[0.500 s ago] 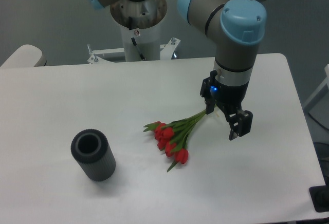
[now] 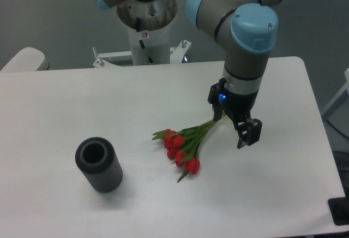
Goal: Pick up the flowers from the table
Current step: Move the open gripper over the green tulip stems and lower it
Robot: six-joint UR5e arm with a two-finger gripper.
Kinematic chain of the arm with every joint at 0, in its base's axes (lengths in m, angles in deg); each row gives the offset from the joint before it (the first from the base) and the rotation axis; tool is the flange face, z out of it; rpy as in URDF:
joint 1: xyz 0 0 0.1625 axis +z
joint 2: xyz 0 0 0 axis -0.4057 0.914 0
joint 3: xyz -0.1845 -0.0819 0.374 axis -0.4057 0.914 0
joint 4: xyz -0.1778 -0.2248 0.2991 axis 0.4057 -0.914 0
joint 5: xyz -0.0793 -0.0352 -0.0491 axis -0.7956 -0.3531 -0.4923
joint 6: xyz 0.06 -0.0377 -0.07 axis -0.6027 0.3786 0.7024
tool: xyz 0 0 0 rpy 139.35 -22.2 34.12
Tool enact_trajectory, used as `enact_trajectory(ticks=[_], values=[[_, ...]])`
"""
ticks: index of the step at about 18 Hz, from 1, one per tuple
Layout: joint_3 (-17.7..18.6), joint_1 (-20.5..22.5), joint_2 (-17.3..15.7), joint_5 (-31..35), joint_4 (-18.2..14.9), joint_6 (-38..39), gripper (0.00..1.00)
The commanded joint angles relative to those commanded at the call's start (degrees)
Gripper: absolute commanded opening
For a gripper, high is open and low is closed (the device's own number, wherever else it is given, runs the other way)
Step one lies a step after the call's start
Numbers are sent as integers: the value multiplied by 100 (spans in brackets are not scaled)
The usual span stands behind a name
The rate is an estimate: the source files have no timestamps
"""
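Gripper (image 2: 233, 125) jaws spread, holding nothing, over stem ends of red tulip bunch with green stems (image 2: 182, 145) lying on white flat tabletop (image 2: 82, 101); dark grey ribbed cylinder (image 2: 98, 165) well left.

Even, diffuse overhead light is falling on the white surface (image 2: 65, 101), casting only faint, soft shadows; the picture is looking slightly soft, without strong glare.

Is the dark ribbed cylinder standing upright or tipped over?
Upright, or nearly. The dark ribbed cylinder rests on its base on the table, with its round open mouth facing up toward the camera. The inside looks dark; contents cannot be told.
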Motion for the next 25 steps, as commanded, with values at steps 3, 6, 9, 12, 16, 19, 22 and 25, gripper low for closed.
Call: enact_trajectory(ticks=[3, 6, 9, 12, 16, 19, 22, 25], values=[[325, 9, 0, 53, 114, 563, 100], [834, 17, 8, 62, 420, 775, 100], [1221, 9, 43, 271, 799, 951, 100], [1380, -18, 114, 896, 1037, 986, 100], [1626, -35, 245, 923, 1370, 1522, 100], [1889, -35, 333, 941, 1677, 1549, 100], [2022, -35, 404, 932, 1916, 1715, 100], [2119, -44, 448, 932, 2091, 1742, 100]])
